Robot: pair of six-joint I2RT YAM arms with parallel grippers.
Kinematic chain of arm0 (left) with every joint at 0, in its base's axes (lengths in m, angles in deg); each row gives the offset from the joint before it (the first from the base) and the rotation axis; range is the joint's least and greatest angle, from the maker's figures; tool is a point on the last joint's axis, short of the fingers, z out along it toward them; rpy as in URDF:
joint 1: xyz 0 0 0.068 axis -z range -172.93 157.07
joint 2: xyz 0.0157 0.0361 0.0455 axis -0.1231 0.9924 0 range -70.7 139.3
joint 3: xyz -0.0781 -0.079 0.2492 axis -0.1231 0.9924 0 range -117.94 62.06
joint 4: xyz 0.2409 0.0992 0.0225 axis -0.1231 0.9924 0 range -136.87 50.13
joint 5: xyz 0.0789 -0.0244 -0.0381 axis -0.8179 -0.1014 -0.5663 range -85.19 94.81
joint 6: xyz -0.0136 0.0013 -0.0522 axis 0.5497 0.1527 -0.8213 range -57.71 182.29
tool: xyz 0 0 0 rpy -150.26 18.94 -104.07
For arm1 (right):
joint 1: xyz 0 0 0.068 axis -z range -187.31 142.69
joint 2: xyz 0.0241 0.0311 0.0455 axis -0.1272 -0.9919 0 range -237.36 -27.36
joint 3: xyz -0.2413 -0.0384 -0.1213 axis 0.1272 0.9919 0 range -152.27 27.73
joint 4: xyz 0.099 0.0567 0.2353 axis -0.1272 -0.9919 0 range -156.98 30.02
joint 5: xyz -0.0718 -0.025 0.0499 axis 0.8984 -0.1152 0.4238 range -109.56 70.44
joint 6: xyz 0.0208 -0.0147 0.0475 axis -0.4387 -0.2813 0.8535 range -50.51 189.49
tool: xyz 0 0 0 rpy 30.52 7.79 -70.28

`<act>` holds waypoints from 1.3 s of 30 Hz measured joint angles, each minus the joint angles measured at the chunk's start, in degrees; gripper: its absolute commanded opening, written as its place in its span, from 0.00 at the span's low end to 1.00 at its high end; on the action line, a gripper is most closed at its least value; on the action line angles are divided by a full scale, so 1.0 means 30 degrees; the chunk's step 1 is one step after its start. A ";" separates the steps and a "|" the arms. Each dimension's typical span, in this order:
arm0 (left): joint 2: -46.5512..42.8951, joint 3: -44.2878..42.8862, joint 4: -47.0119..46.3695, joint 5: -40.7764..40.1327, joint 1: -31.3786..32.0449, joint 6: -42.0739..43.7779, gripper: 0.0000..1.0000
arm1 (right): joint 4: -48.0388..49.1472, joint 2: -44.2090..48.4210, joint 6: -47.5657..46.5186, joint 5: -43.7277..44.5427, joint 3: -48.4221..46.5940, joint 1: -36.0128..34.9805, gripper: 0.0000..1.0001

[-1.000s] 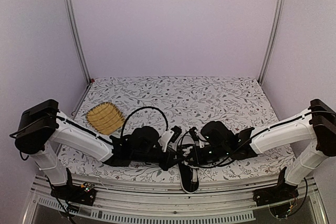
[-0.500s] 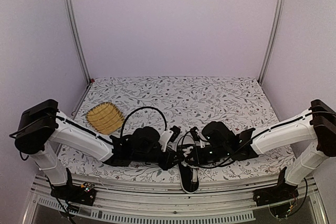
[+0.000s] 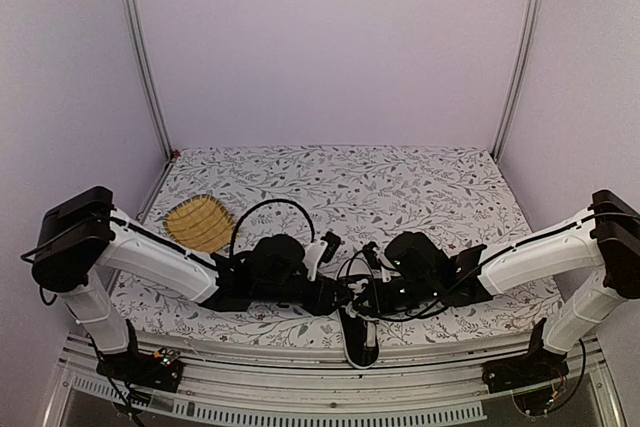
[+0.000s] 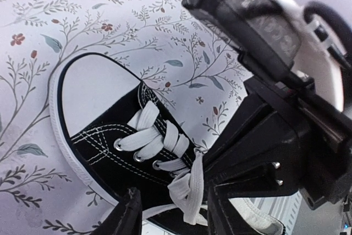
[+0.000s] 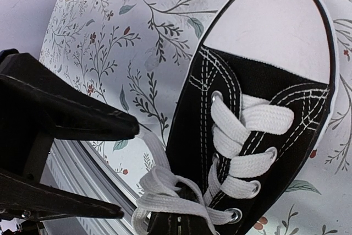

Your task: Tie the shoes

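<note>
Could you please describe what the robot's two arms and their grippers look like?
Both the left arm and right arm have smooth white links with chunky black joint housings. Loose black cables loop over the wrists. The left gripper's fingers are flat, matte black; the right gripper is angular black with small silver screws.

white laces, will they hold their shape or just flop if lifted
Probably floppy: the white laces lie in a limp, folded bunch on the sneaker. They are likely light, and they look flat and woven, so they may twist when pulled.
</note>
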 measured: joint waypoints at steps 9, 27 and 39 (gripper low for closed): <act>0.1151 -0.0313 -0.0408 0.0794 -0.0175 -0.1341 0.37 | 0.0000 0.0095 0.0000 0.0015 0.0015 0.0000 0.02; 0.1923 -0.0299 -0.2055 0.1639 -0.0576 -0.3308 0.28 | -0.0007 0.0109 -0.0007 0.0080 0.0036 0.0000 0.02; 0.2390 -0.0313 -0.2681 0.2346 -0.0641 -0.3752 0.00 | -0.0015 0.0117 -0.0007 0.0109 0.0066 0.0000 0.02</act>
